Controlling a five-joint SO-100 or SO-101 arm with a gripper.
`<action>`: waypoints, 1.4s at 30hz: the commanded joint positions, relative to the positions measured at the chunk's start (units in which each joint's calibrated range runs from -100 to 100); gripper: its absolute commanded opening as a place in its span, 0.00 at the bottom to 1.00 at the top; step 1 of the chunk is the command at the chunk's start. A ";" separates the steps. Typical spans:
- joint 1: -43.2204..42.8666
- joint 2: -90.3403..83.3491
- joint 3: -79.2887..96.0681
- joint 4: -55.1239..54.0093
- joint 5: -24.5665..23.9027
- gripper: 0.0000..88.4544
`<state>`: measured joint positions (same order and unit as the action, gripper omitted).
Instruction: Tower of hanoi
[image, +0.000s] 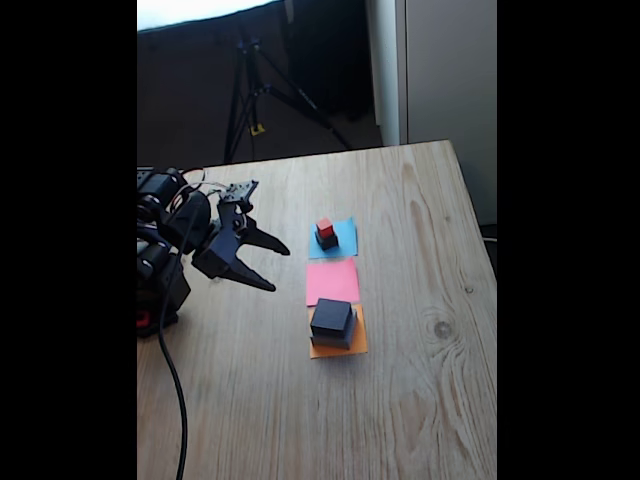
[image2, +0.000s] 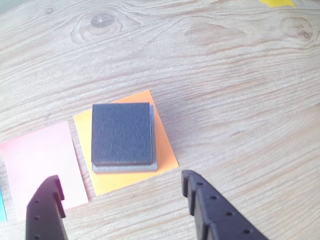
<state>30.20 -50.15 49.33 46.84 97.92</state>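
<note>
The two bigger dark blocks (image2: 121, 134) stand stacked on the orange paper (image2: 165, 152), the upper one a little smaller, so a thin grey edge of the lower one shows below it in the wrist view. The small dark block (image: 327, 240) with the red cube (image: 324, 227) on top of it stands on the blue paper (image: 346, 237), and the pink paper (image: 332, 281) between the two is bare. The gripper (image2: 122, 187) hangs spread wide and holds nothing, near the stack on the orange paper but not touching it (in the fixed view it sits to the left of the papers, above the table (image: 420, 400)). I judge that the step in hand is to take the upper block from this stack. To do it well, the arm should come forward until the fingers stand on the two opposite sides of the upper block, not at its corners. It should then go down only as far as this block, because a lower grip could catch the grey edge under it and drag both. The closing should be slow and the lift straight up, so that the lower block keeps its place on the paper.
</note>
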 joint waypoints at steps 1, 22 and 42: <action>-0.57 0.64 4.76 -11.35 0.91 0.32; -1.99 19.87 31.86 -69.95 2.08 0.37; 2.18 32.28 37.67 -90.18 2.08 0.51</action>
<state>31.65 -18.51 86.61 -39.87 99.31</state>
